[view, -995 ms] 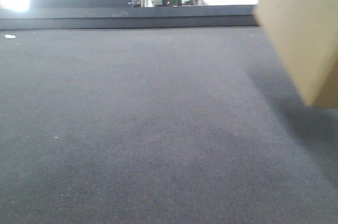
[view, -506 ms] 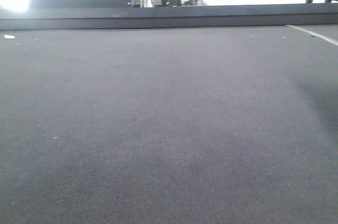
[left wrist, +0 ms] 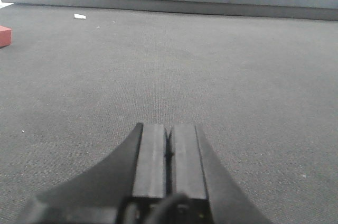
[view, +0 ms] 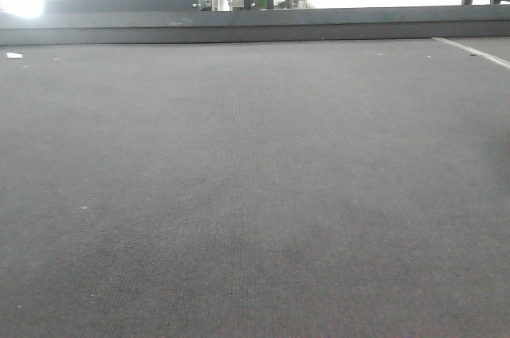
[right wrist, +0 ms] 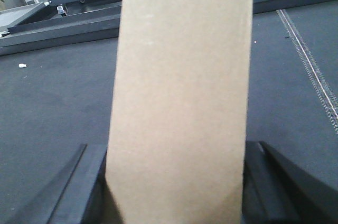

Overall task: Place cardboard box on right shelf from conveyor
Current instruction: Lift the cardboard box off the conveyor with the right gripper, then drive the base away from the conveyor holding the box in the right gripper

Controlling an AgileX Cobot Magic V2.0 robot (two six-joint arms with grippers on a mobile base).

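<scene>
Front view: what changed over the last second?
The cardboard box that filled the upper right corner has gone out of frame to the right, its shadow fading too; the right wrist view shows it clamped in the right gripper. The conveyor looks unchanged.

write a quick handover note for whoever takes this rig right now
Left gripper: shut, empty, above the conveyor.
Right gripper: shut on the cardboard box, clamping its two sides, with the belt behind it.
Done: box gripped.
To do: carry it to the right shelf, which no view shows, set it down and release.
</scene>
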